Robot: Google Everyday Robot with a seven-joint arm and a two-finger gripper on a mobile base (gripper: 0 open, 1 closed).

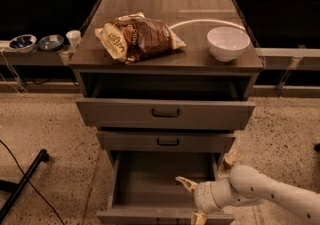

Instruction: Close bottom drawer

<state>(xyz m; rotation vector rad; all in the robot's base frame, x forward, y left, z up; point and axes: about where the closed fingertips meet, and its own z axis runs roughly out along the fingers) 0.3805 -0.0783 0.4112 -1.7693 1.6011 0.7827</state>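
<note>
The bottom drawer (pixel 150 179) of the grey-brown cabinet is pulled far out, its deep box open and empty; its front panel (pixel 135 217) sits at the lower edge of the view. My gripper (pixel 192 200) comes in from the lower right on a white arm (pixel 270 194). It sits at the drawer's front right corner, one fingertip (pixel 183 183) over the drawer's inside and the other (pixel 199 218) at the front panel. The fingers are spread apart and hold nothing.
The top drawer (pixel 165 113) is partly pulled out; the middle drawer (pixel 167 141) stands slightly out. A chip bag (pixel 137 37) and a white bowl (pixel 228 43) sit on the cabinet top. Small bowls (pixel 22 42) and a cup (pixel 73 38) stand on a shelf at left. A black leg (pixel 22 184) lies on the floor.
</note>
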